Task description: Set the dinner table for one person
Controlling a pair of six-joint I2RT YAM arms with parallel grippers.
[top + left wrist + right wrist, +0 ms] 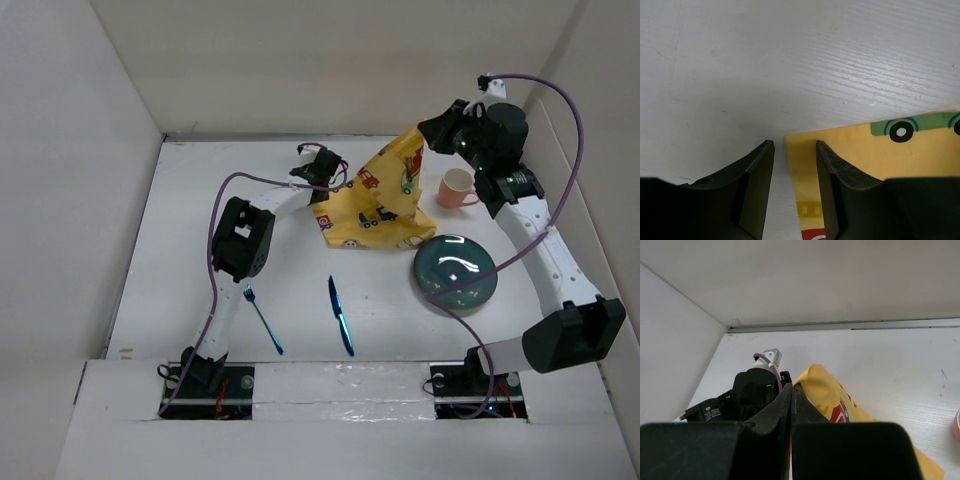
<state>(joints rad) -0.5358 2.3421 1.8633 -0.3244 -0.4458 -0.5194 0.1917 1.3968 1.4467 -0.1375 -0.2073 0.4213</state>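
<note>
The yellow car-printed placemat (380, 200) lies partly bunched on the white dinner table (190, 230). My right gripper (432, 130) is shut on the placemat's far corner and holds it lifted; in the right wrist view the pads (792, 386) are pressed together on the cloth (832, 390). My left gripper (322, 165) is open at the placemat's left corner. In the left wrist view it (795, 145) straddles the cloth's edge (880, 155), one finger over bare table (790, 60), the other over the cloth.
A pink cup (457, 188) stands right of the placemat. A teal plate (456, 270) lies in front of it. A blue fork (263, 319) and a blue knife (341, 315) lie near the front edge. White walls enclose the table on the left, back and right.
</note>
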